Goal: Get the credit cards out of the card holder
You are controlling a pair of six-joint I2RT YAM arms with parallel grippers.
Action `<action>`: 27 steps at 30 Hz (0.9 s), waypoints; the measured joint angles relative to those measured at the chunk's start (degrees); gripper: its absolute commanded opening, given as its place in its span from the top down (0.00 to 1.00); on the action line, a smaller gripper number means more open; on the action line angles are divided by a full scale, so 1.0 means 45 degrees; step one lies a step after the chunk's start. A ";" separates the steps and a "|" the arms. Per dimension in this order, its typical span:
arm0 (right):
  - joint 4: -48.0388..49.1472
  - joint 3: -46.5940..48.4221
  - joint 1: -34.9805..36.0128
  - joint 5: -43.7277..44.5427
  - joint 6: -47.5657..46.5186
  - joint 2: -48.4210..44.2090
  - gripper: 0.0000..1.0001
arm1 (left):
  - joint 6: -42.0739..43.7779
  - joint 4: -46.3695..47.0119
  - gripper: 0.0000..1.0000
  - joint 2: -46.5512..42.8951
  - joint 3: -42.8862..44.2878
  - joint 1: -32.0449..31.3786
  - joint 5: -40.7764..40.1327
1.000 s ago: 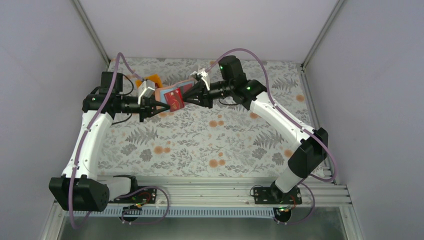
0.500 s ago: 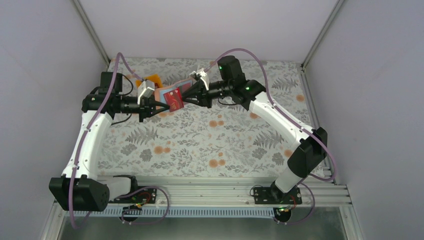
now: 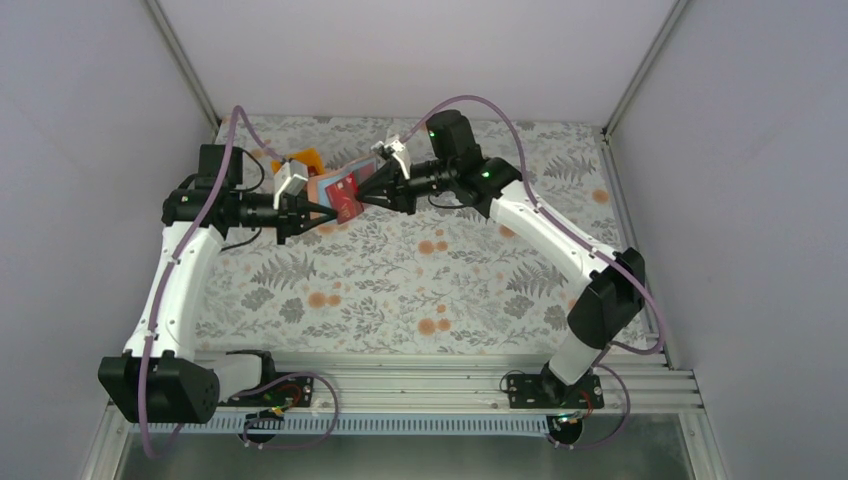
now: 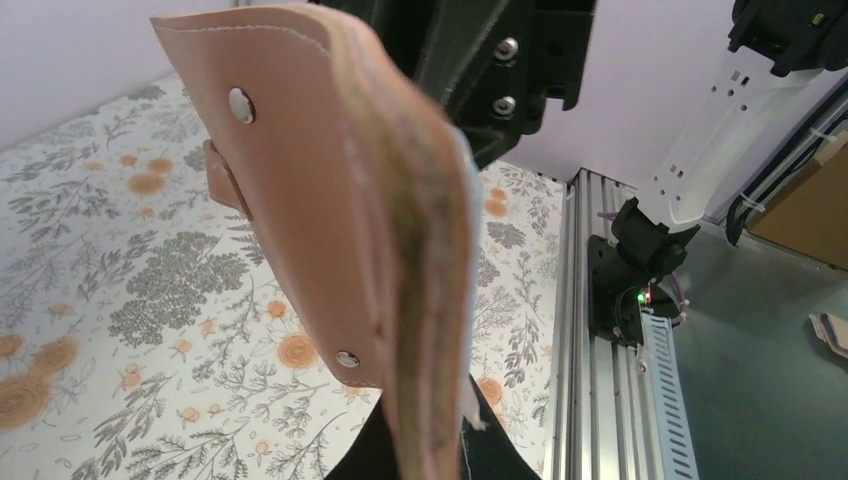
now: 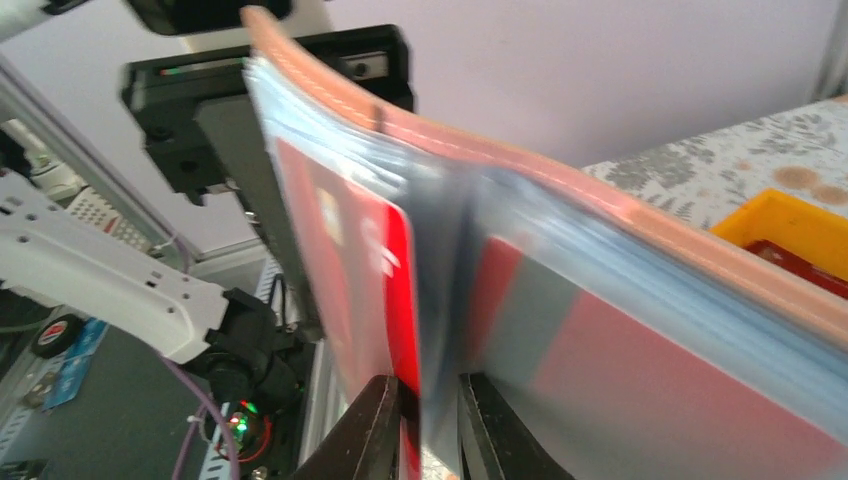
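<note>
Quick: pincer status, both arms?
Left pincer: closed, holding the card holder.
Right pincer: part open, at a red card inside the card holder.

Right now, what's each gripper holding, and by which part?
Left gripper clamps the card holder by its near edge, in the air. Right gripper holds nothing yet, its part-open fingers at the edge of a red credit card, not yet pulled out.

The flat tan-brown bifold card holder (image 3: 330,186) is held above the far left part of the flower-patterned table (image 3: 450,290). The left gripper (image 3: 322,212) clamps its left side. The right gripper (image 3: 362,198), on its right, is part open at a thin red credit card (image 3: 348,205) lodged inside. The orange plastic tray (image 3: 308,157) lies just behind, on the table.
</note>
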 measured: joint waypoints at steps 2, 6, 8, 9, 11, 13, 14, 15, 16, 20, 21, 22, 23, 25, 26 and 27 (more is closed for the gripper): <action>0.0073 0.0019 0.0117 -0.0311 0.0005 0.0024 0.81 | 0.0000 0.0039 0.98 0.0000 0.0000 0.0000 -0.0005; 0.0170 0.0044 0.0408 -0.0889 -0.0053 0.0024 0.86 | 0.0010 0.0010 0.98 -0.0044 0.0000 -0.0024 0.0058; 0.0204 0.0044 0.0403 -0.1112 -0.0097 0.0024 0.94 | 0.0005 0.0010 0.98 -0.0092 -0.0005 -0.0024 0.0121; 0.0228 0.0044 0.0408 -0.1214 -0.0112 0.0024 0.95 | 0.0005 0.0010 0.98 -0.0117 -0.0005 -0.0024 0.0151; 0.0277 0.0039 0.0408 -0.1399 -0.0204 0.0024 0.96 | 0.0005 0.0019 0.98 -0.0141 -0.0005 -0.0015 0.0165; 0.0272 0.0019 0.0408 -0.1491 -0.0267 -0.0019 0.96 | 0.0005 0.0019 0.97 -0.0165 -0.0005 -0.0010 0.0185; 0.0272 -0.0024 0.0408 -0.1496 -0.0296 -0.0083 0.96 | 0.0005 0.0029 0.97 -0.0175 -0.0005 -0.0010 0.0214; 0.0272 -0.0087 0.0408 -0.1481 -0.0325 -0.0160 0.96 | 0.0000 0.0029 0.94 -0.0189 -0.0005 -0.0015 0.0253; 0.0272 -0.0141 0.0408 -0.1452 -0.0340 -0.0238 0.96 | -0.0010 0.0039 0.91 -0.0194 -0.0005 -0.0015 0.0306; 0.0219 -0.0228 0.0403 -0.1316 -0.0384 -0.0442 0.96 | -0.0044 0.0117 0.80 -0.0199 -0.0005 -0.0015 0.0559; 0.0175 -0.0228 0.0403 -0.1282 -0.0384 -0.0447 0.96 | -0.0049 0.0146 0.80 -0.0199 -0.0005 0.0000 0.0622; 0.0141 -0.0228 0.0403 -0.1263 -0.0393 -0.0447 0.96 | -0.0044 0.0151 0.80 -0.0199 -0.0005 0.0000 0.0670; 0.0078 -0.0228 0.0403 -0.1239 -0.0413 -0.0447 0.96 | -0.0044 0.0155 0.80 -0.0199 -0.0005 0.0000 0.0699; -0.0010 -0.0228 0.0403 -0.1214 -0.0418 -0.0447 0.96 | -0.0049 0.0160 0.86 -0.0199 -0.0019 0.0000 0.0724; -0.0039 -0.0228 0.0403 -0.1200 -0.0423 -0.0452 0.96 | -0.0063 0.0160 0.91 -0.0199 -0.0029 0.0010 0.0738; -0.0058 -0.0228 0.0403 -0.1190 -0.0427 -0.0452 0.96 | -0.0097 0.0160 0.96 -0.0199 -0.0034 0.0015 0.0733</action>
